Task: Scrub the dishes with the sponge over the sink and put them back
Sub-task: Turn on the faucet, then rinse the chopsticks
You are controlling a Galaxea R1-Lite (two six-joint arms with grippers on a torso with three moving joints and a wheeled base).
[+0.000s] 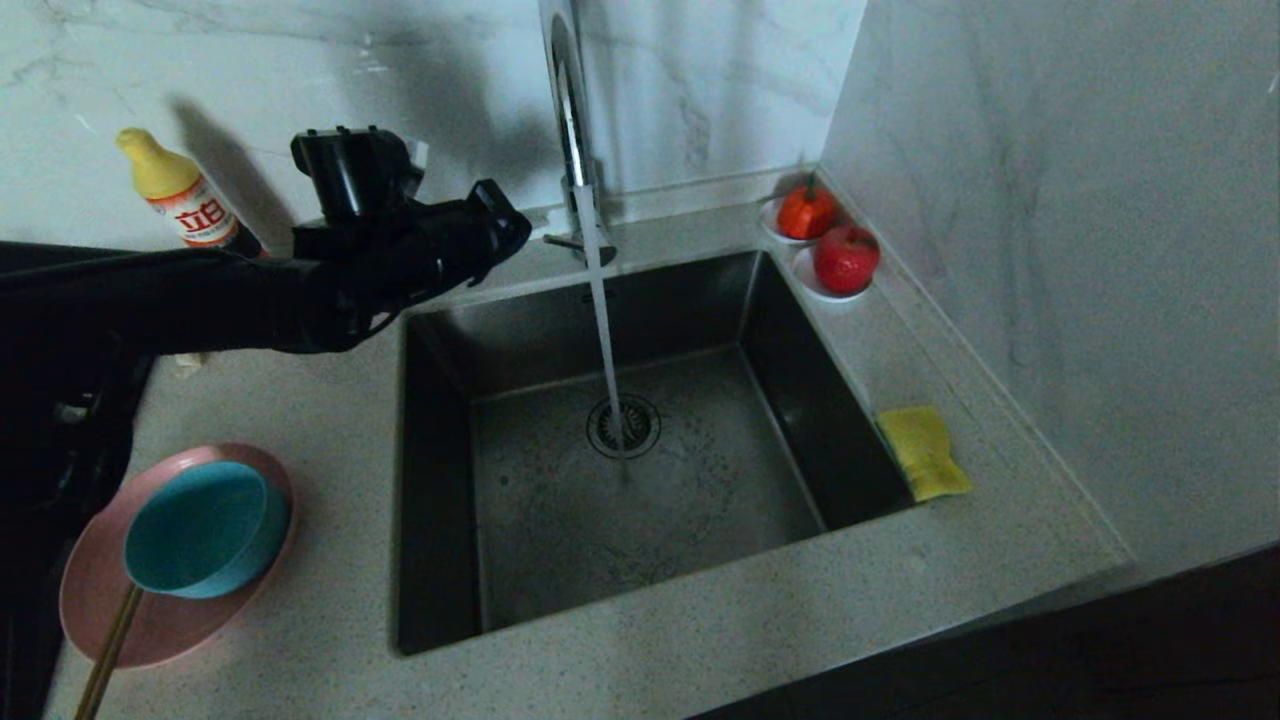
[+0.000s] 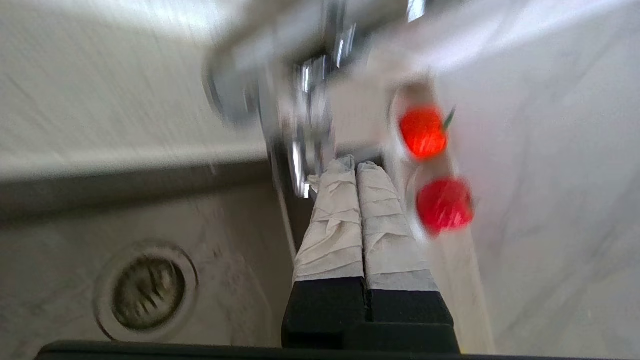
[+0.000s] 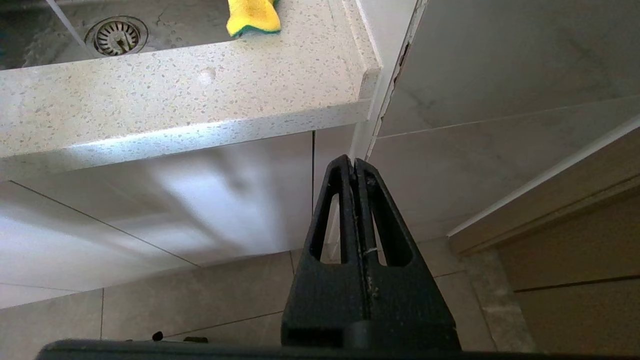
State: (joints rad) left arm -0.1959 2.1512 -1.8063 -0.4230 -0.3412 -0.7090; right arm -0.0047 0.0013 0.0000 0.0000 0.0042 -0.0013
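While water runs into the sink (image 1: 640, 440), the head view shows the left claw (image 1: 505, 225) raised at its eleven o'clock corner, the bowl (image 1: 205, 528) on the plate (image 1: 100, 590) at eight, and the sponge (image 1: 925, 452) at three. Left wrist view shows its wrapped fingers (image 2: 335, 215) pressed together, empty. Right wrist view shows the right claw (image 3: 354, 165) closed below the counter (image 3: 175, 95).

Before us the sink (image 1: 640, 450) sits in the counter (image 1: 330, 400), with the faucet (image 1: 575, 130) behind it. On the counter to our left lies the plate (image 1: 95, 580); the bowl (image 1: 205, 525) sits on it, with chopsticks (image 1: 108, 650) leaning at the bowl's near side. A bottle (image 1: 180, 195) stands at the far left. The sponge (image 1: 922, 452) lies on the sink's right rim, two fruits (image 1: 845, 258) in saucers behind it.
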